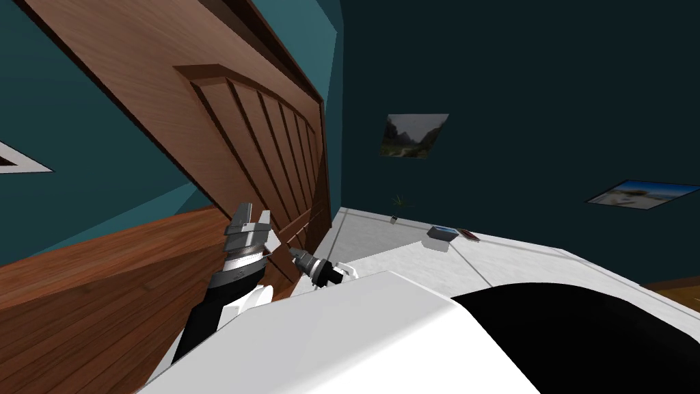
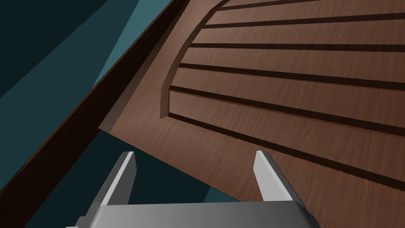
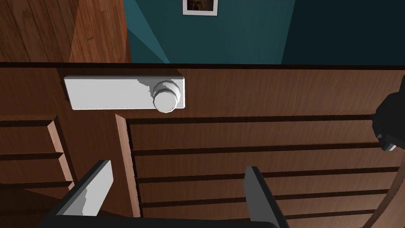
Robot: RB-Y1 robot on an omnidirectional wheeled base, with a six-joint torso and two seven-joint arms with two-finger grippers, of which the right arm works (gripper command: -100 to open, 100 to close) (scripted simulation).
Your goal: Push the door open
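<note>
The brown wooden door [image 1: 232,137] with slatted panels stands ajar in front of me, to my left. My left gripper [image 1: 251,217] is up close to its face, open with nothing between the fingers. In the left wrist view the left gripper [image 2: 195,174] straddles the edge of the door [image 2: 277,99], one finger before the wood, the other before the dark teal gap. My right gripper [image 1: 292,253] points at the door lower down, open [image 3: 178,190]. Beyond its fingers the door [image 3: 257,134] carries a white plate with a round knob [image 3: 166,99]. I cannot tell whether either gripper touches.
The wooden floor [image 1: 82,294] lies to the left. A white surface [image 1: 410,256] stretches to the right of the door, with a small plant [image 1: 396,204] and a flat box [image 1: 442,234] on it. Dark teal walls with pictures [image 1: 412,135] close the room.
</note>
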